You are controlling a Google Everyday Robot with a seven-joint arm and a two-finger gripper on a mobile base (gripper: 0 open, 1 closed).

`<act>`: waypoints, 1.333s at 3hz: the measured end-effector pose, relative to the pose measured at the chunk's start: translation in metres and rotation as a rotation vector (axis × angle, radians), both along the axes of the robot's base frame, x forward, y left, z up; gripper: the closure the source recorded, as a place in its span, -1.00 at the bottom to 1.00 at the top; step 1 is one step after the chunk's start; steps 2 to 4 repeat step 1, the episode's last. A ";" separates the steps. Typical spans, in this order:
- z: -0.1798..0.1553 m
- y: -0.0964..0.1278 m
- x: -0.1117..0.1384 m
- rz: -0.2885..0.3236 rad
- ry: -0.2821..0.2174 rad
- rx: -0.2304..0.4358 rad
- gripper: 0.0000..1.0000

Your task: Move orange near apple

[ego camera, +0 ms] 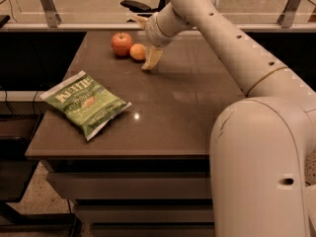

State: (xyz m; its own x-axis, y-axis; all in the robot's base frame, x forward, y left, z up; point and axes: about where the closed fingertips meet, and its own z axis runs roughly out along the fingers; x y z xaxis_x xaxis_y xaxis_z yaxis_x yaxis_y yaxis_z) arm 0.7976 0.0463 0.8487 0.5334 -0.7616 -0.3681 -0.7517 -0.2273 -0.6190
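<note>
The orange [138, 52] sits on the brown table [197, 102] near the back, touching or almost touching the right side of the apple [121, 43], which is redder and has a stem. My gripper [143, 44] is open just right of and above the orange. One beige finger [151, 59] points down to the table beside the orange, and the other finger [140, 20] sticks out behind it. The gripper holds nothing.
A green chip bag [86, 102] lies flat near the table's front left corner. A dark object [136, 6] stands beyond the ledge behind the table. My white arm [232, 43] reaches across the right side of the table.
</note>
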 end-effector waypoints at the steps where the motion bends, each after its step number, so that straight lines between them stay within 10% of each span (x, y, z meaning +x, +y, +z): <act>1: 0.001 0.000 0.000 0.000 0.000 0.000 -1.00; 4: 0.001 0.000 0.000 0.000 0.000 0.000 -1.00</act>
